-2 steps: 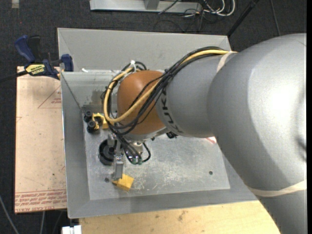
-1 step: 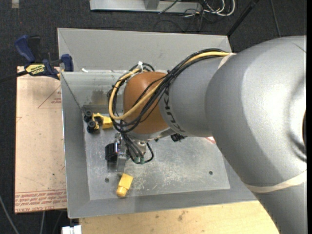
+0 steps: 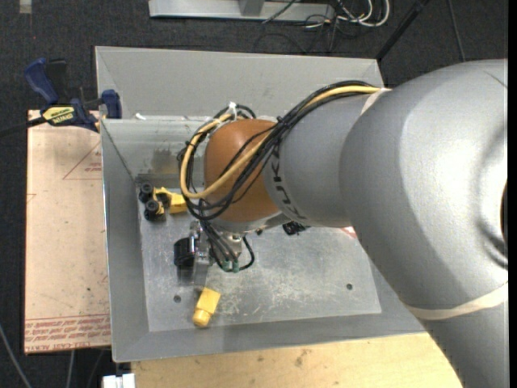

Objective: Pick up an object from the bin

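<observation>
Grey bin (image 3: 323,285): loose bits on floor.
Hand (image 3: 208,253): low, left of centre; open or closed, cannot tell.
Black block (image 3: 183,257): just beside hand, view-left.
Yellow peg (image 3: 204,306): near, below hand in view.

bin (image 3: 323,285): end effector (image 3: 208,253) centre | block (image 3: 205,306) before it | toy (image 3: 158,201) behind-left
</observation>
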Controlling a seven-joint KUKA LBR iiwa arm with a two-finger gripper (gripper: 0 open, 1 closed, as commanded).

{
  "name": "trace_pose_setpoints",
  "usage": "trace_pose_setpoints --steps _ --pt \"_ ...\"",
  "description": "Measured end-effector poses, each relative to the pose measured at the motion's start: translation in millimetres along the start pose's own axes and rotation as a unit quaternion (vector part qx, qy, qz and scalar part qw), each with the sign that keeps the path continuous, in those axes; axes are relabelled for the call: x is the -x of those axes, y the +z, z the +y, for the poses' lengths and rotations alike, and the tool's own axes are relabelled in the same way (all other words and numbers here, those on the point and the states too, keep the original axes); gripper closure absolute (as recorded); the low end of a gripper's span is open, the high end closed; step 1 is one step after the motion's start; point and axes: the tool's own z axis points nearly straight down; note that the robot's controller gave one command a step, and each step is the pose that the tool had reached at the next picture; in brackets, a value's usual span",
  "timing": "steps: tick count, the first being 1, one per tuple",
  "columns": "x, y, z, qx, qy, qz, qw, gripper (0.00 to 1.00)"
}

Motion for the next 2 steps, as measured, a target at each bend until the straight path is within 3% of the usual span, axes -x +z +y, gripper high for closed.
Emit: trace_pose_setpoints --steps 1,2 --pt "6.3 -40.6 18.3 -0.002 -0.001 0.0033 1.0000 1.00" --pt "22.0 -73.5 26.3 0.002 -0.007 -0.0042 1.0000 1.00"
